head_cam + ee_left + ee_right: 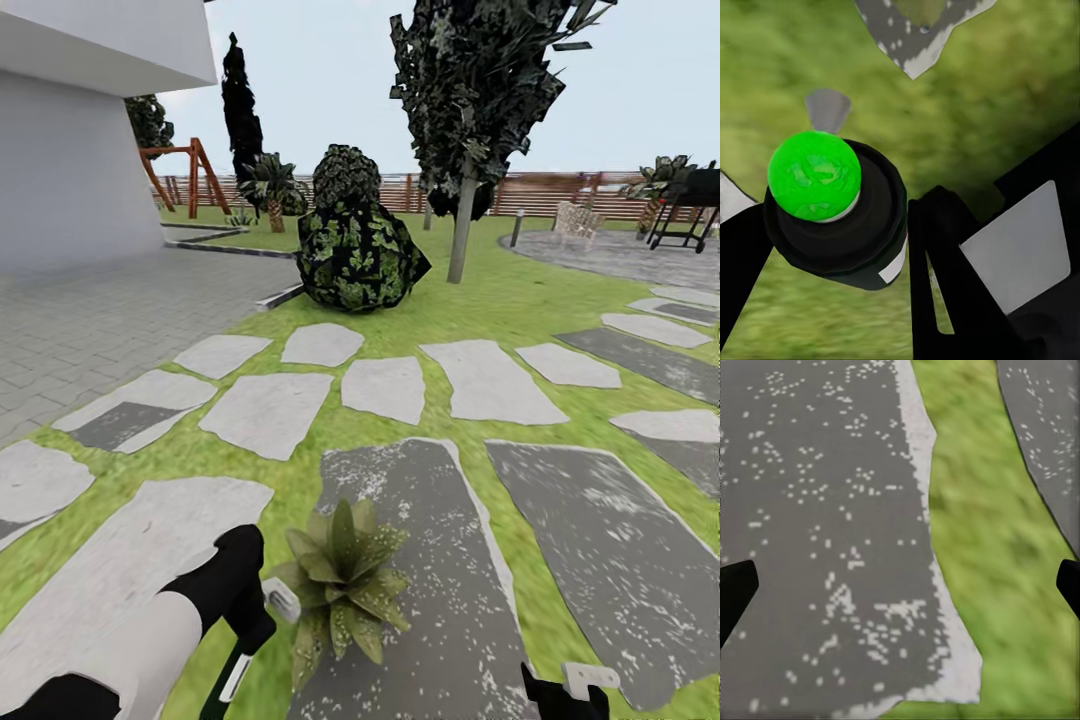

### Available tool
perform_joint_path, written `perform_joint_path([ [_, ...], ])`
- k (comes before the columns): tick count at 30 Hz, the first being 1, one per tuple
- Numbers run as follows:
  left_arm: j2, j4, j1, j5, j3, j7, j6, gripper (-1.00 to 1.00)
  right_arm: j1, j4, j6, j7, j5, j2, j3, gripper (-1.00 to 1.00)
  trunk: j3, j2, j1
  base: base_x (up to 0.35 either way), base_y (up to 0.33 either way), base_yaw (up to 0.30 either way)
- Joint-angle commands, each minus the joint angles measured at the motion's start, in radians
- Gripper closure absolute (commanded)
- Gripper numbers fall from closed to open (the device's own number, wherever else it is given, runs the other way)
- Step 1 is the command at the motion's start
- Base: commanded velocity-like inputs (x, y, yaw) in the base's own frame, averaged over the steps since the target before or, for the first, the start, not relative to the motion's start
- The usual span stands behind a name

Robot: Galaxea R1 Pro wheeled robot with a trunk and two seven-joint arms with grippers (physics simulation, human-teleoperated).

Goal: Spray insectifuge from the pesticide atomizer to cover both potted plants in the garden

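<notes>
The garden [500,300] is a green lawn with big grey stone slabs [400,560], a dark round bush [355,250], a tall tree [470,90], and a brown wooden fence [540,192] far at the back; a white house wall [70,150] stands at one side. Down low, one potted plant [345,580] with pointy green leaves sits at the edge of a dark slab, just beside the left gripper [255,625]; its pot is hidden under the leaves. The left gripper is pinching the pesticide atomizer [836,217]; in the left wrist view the black fingers [945,270] press on its dark round body, and a bright green dot [814,175] sits on top. The right gripper [900,585] hangs over a speckled slab and grass; its two black tips are spread wide apart and hold nothing.
</notes>
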Motion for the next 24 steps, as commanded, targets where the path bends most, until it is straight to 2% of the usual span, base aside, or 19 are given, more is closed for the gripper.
perform_joint_path([
  [1, 0.001, -0.003, -0.001, -0.008, -0.001, -0.011, 0.006, 1.00, -0.001, 0.001, -0.004, 0.007, 0.005, 0.000, -0.008, -1.00, -0.001, 0.000, 0.000, 0.000, 0.007, -0.035],
  [8, -0.002, -0.004, -0.001, -0.008, -0.003, 0.007, 0.006, 1.00, -0.001, 0.001, -0.004, 0.009, 0.008, 0.000, -0.008, -1.00, -0.001, 0.000, 0.000, -0.154, 0.190, -0.003],
  [14, -0.006, -0.004, -0.002, -0.008, -0.002, 0.011, 0.009, 1.00, -0.001, 0.001, -0.004, 0.008, 0.006, 0.001, -0.008, -1.00, -0.001, 0.000, 0.000, 0.041, 0.299, -0.011],
  [18, -0.008, -0.004, -0.002, -0.008, -0.003, 0.011, 0.009, 1.00, -0.001, 0.001, -0.004, 0.007, 0.006, 0.001, -0.008, -1.00, -0.001, 0.000, 0.000, 0.073, 0.231, -0.227],
  [24, -0.007, -0.004, -0.002, -0.008, -0.003, 0.011, 0.008, 1.00, -0.001, 0.001, -0.004, 0.007, 0.006, 0.001, -0.008, -1.00, -0.001, 0.000, 0.000, 0.006, 0.025, -0.292],
])
